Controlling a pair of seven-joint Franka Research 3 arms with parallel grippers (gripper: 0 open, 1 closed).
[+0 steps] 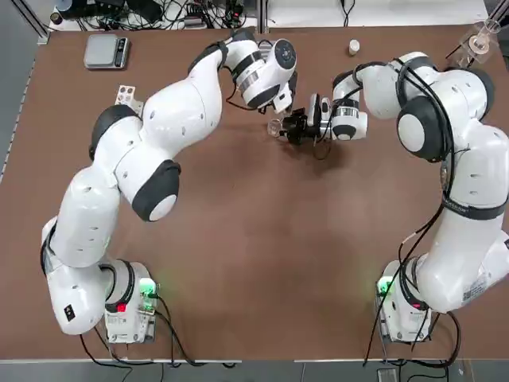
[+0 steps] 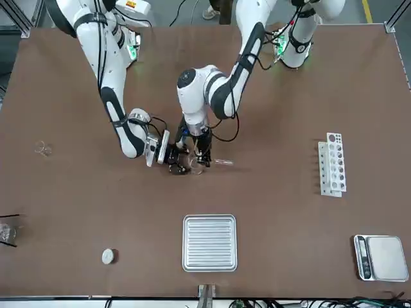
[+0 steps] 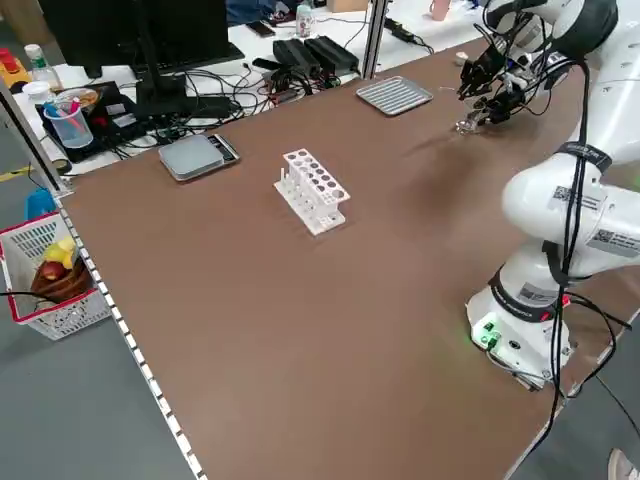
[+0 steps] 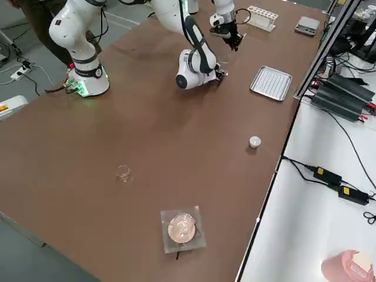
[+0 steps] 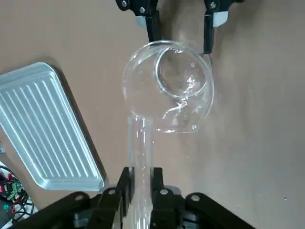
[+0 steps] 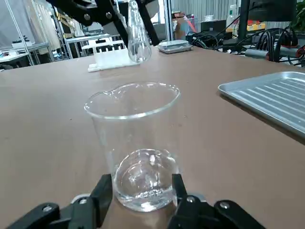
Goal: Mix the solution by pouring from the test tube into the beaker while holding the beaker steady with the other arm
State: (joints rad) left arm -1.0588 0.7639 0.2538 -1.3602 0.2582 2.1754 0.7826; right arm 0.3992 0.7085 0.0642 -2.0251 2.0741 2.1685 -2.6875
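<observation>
The small clear beaker [image 6: 138, 138] stands upright on the brown table near its middle [image 1: 275, 127]. My right gripper [image 6: 139, 191] lies low along the table, shut on the beaker's base with a finger on each side [image 2: 178, 165]. My left gripper [image 5: 139, 183] hangs just above and beside the beaker [image 2: 199, 157], shut on a clear glass test tube [image 5: 140, 143]. The test tube lies nearly level, with one end over the beaker's rim [image 6: 136, 36]. Its other end sticks out past the left gripper [image 2: 221, 162]. Clear glints show at the beaker's bottom; whether liquid is there I cannot tell.
A ribbed metal tray [image 2: 209, 242] lies beyond the beaker toward the table's far edge. A white test tube rack [image 2: 332, 163] and a grey scale [image 2: 380, 256] sit on my left side. On my right are a white puck [image 2: 108, 256], a tiny glass vessel [image 2: 43, 149] and a flask on a stand [image 4: 182, 228].
</observation>
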